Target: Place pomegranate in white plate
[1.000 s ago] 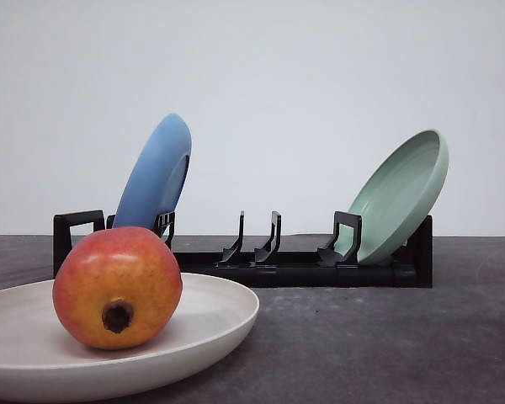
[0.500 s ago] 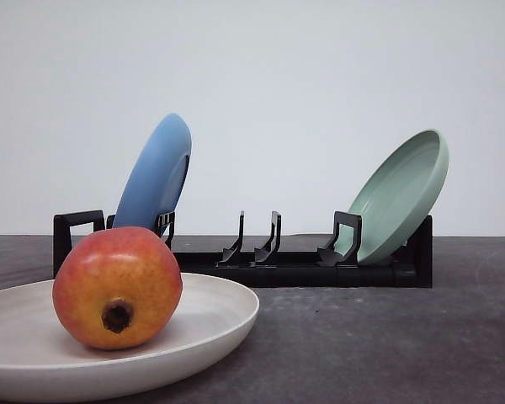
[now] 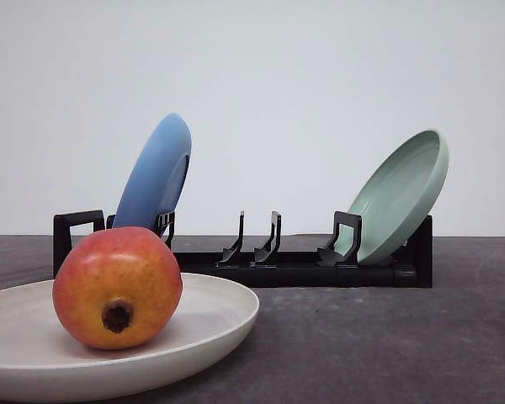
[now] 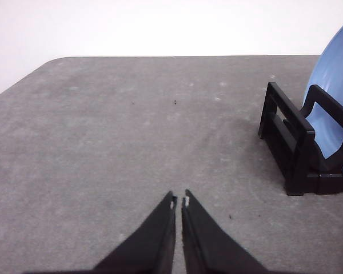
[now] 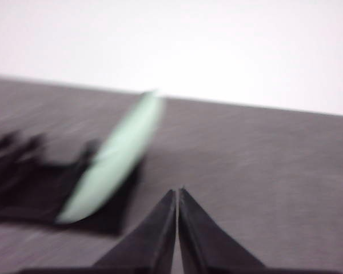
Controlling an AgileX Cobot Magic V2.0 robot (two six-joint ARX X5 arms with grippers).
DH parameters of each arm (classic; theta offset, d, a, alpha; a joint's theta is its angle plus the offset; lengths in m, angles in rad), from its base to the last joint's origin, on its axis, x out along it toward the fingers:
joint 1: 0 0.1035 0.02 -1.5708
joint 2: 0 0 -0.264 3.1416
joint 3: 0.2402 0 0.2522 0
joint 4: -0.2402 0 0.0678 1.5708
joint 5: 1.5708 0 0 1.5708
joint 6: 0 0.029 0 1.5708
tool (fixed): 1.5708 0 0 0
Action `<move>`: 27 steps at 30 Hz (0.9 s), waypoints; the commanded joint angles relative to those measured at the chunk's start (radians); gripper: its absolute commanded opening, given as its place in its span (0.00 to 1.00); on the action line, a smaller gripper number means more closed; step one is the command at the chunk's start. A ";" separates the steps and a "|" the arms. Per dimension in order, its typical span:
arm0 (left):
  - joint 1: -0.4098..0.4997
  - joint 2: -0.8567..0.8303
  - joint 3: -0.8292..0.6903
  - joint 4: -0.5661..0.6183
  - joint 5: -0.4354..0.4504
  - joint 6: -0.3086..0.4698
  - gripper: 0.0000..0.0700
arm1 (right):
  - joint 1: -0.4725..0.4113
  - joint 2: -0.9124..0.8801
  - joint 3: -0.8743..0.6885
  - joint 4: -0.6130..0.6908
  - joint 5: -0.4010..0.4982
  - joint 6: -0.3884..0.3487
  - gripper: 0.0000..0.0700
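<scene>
The pomegranate (image 3: 117, 287) sits in the white plate (image 3: 210, 324). A black rack (image 3: 286, 268) holds a tilted blue plate (image 3: 154, 174) and green plate (image 3: 400, 195). Left end effector (image 4: 179, 201) and right end effector (image 5: 178, 194) are closed, empty.

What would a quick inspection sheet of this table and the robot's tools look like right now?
Surface: dark grey table, bare around the things.
Job's things: pomegranate sits in the white plate, calyx end facing the camera.
Clutter: black dish rack behind, holding a blue plate and a pale green plate, both leaning.
Tools: left tool shut, holding nothing; right tool shut, holding nothing, view blurred.
Cables: nothing seen.
Surroundings: plain white wall.
</scene>
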 commanded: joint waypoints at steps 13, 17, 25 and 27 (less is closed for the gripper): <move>0.003 -0.002 -0.010 -0.004 0.003 -0.008 0.00 | -0.123 -0.225 -0.308 0.179 -0.001 -0.064 0.00; 0.003 -0.002 -0.010 -0.004 0.003 -0.008 0.00 | -0.127 -0.226 -0.324 0.120 0.000 -0.078 0.00; 0.003 -0.002 -0.010 -0.004 0.003 -0.008 0.00 | -0.132 -0.226 -0.324 0.027 0.012 -0.066 0.00; 0.003 -0.002 -0.010 -0.004 0.003 -0.008 0.00 | -0.133 -0.226 -0.324 0.027 0.025 -0.065 0.00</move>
